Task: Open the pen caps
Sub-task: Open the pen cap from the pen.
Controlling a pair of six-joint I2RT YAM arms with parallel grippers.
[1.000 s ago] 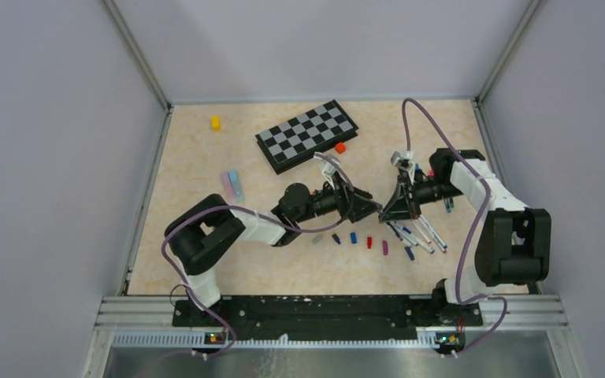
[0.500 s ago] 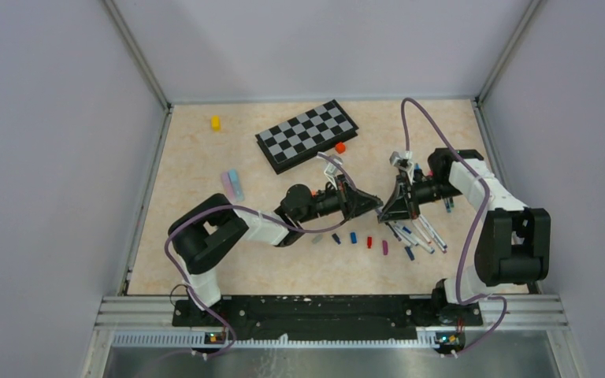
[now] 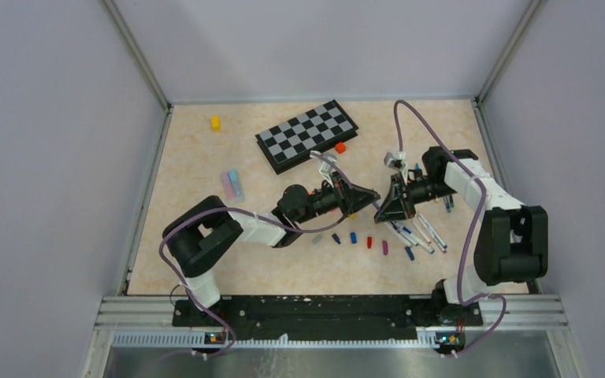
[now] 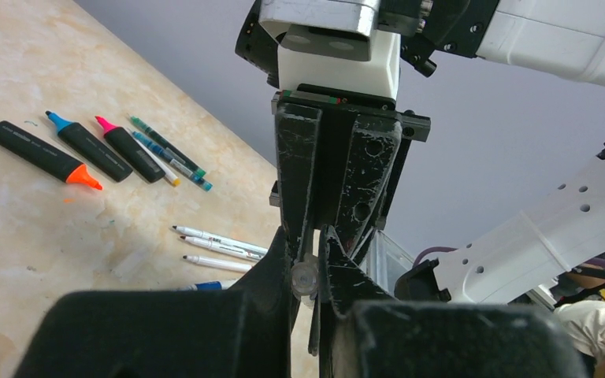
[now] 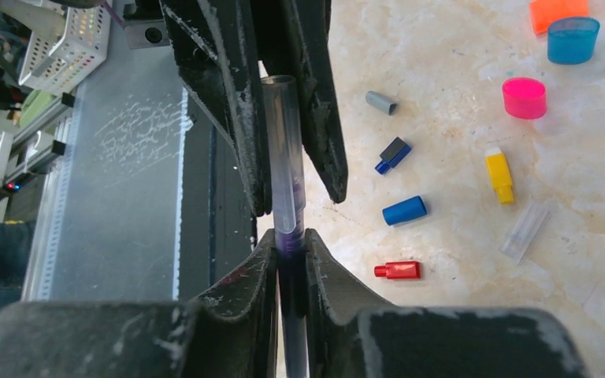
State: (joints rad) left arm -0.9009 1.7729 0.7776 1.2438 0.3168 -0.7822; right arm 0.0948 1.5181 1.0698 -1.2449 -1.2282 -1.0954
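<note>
Clear cap (image 5: pixel 283 134): a see-through tube held above mid-table, lying end to end with the pen. It is pinched between the left gripper's fingers.
Pen (image 5: pixel 293 315): its dark purple end sits in the cap's mouth, and its barrel runs back between the right gripper's fingers.
Left gripper (image 4: pixel 306 256): nearly closed and clamped on the clear cap. The cap's round end shows between the fingers in the left wrist view.
Right gripper (image 5: pixel 290 244): drawn in close on the pen barrel with no gap visible on either side. It faces the left gripper tip to tip.
Loose caps (image 3: pixel 353 237): a row on the table at 6 o'clock from the grippers, in grey, blue, blue, red and purple. The right wrist view also shows a yellow cap, a clear one and wide orange, blue and pink ones.
Loose pens (image 3: pixel 419 235): thin white ones bunched at 4 o'clock from the grippers, under the right arm.
Highlighters (image 4: pixel 87 150): three black ones lying side by side, with bare orange, blue and pink tips.
Chessboard (image 3: pixel 307 135): at 11 o'clock from the grippers, lying at an angle.
Orange block (image 3: pixel 340 147): just beside the chessboard's near right edge.
Yellow block (image 3: pixel 215 122): well apart, at 10 o'clock, near the table's (image 3: pixel 197 157) far left corner.
</note>
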